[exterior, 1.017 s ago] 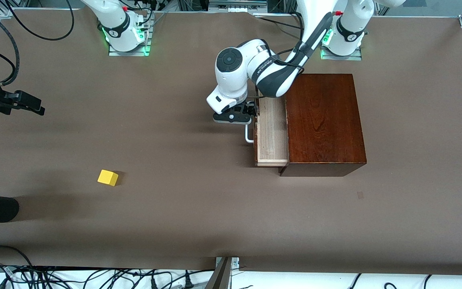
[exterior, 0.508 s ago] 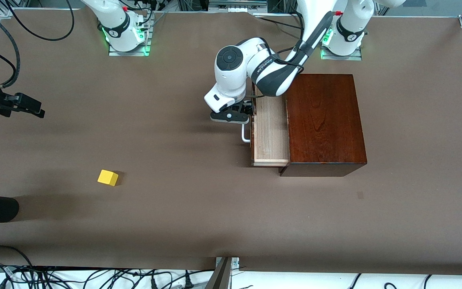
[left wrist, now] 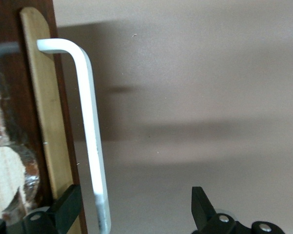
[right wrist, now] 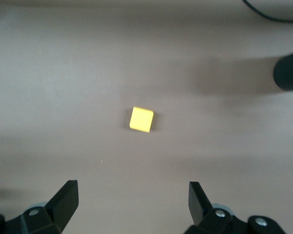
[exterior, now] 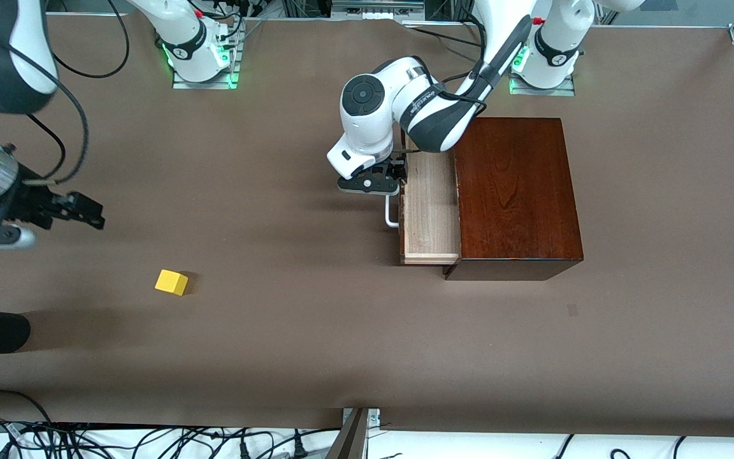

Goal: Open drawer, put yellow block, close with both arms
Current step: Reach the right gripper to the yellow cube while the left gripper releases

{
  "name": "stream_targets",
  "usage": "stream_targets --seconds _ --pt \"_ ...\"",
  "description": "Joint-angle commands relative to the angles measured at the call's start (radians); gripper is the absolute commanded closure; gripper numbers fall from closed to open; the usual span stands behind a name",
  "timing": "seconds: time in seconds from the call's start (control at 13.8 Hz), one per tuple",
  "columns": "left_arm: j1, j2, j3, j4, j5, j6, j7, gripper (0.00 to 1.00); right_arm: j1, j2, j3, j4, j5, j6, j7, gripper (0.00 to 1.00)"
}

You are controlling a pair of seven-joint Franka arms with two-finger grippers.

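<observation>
The drawer (exterior: 429, 210), right of centre frame, stands pulled out, ready for the yellow block (exterior: 171, 282) at lower left. Left claw (exterior: 385, 185) gapes wide around its handle (left wrist: 90, 131); right claw (right wrist: 132, 204), wide, hovers above the block.

Front: high, facing arms, whole table (exterior: 278, 357). Left wrist: close on handle (left wrist: 90, 131). Right wrist: above block (right wrist: 141, 119); both also in front view.

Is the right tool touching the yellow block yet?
Apart. In the right wrist view the yellow block lies on bare table well clear of the open right tool; the front view also shows table between them.
</observation>
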Motion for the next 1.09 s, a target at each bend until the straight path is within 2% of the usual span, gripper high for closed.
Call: stream_targets --seconds 0.0,0.44,0.58,0.8,1.02 --pt "0.012 -0.053 0.006 -0.010 -0.028 -0.049 0.026 0.00 -0.001 0.153 -0.004 0.170 -0.005 -0.010 -0.002 0.00" --pt "0.031 -0.131 -0.005 -0.020 -0.048 -0.050 0.026 0.00 -0.006 0.304 -0.004 0.177 0.005 0.024 0.024 0.00" --pt "0.072 -0.180 -0.003 -0.022 -0.087 -0.070 0.027 0.00 -0.003 0.342 -0.004 0.114 0.022 0.119 0.025 0.00" --pt "0.155 -0.254 -0.005 -0.024 -0.092 -0.132 0.027 0.00 -0.009 0.356 -0.004 -0.038 0.033 0.289 0.040 0.00" --pt "0.247 -0.331 -0.005 -0.030 -0.091 -0.214 0.093 0.00 -0.010 0.358 -0.004 -0.124 0.034 0.378 0.087 0.00"
